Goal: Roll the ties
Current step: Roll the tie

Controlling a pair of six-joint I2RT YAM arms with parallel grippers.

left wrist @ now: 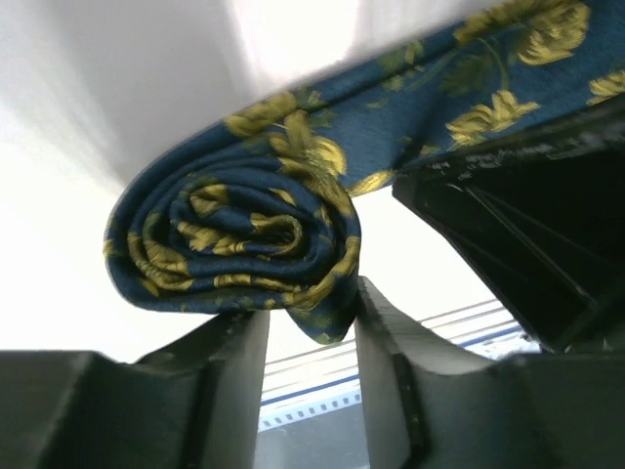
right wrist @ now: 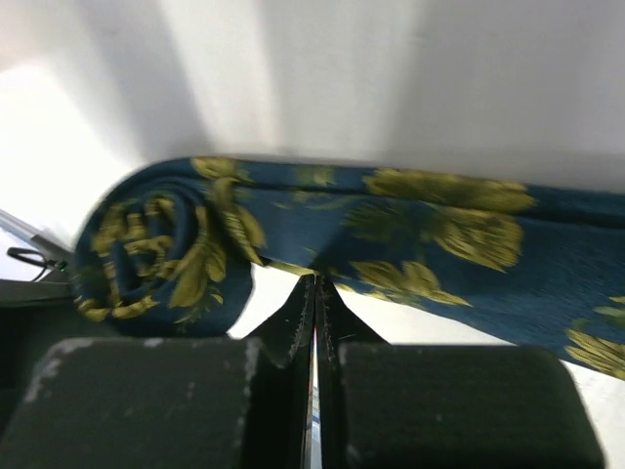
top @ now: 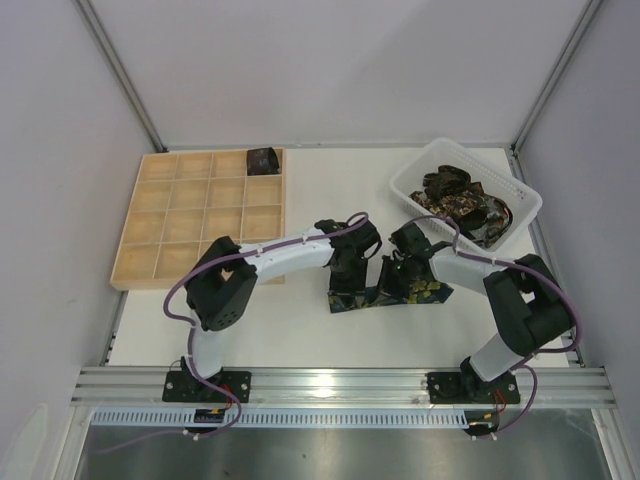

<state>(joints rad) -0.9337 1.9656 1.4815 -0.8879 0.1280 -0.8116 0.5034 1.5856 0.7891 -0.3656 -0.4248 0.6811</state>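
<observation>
Left gripper (left wrist: 311,327), low in its wrist view: jaws apart, the roll's bottom fold dipping into the gap. Right gripper (right wrist: 314,293): pressed together right at the flat tail's edge, but I can't confirm a pinch. Navy tie (top: 390,294) lies centre of the top view, partly rolled. It looks like soft, light, slippery fabric, likely to spring loose, so best held across the coil's sides. Upper left, a finished roll (top: 263,160) sits in the tray (top: 150,278). Upper right, more ties (top: 460,195) fill the basket (top: 528,190).

The half-rolled tie (left wrist: 293,205) is navy blue with yellow-green flowers. The ties (top: 460,200) in the white basket (top: 525,195) at the far right corner are black-brown with gold print. The tray (top: 140,235) along the left edge is pale wood; the counter (top: 320,190) is white.
</observation>
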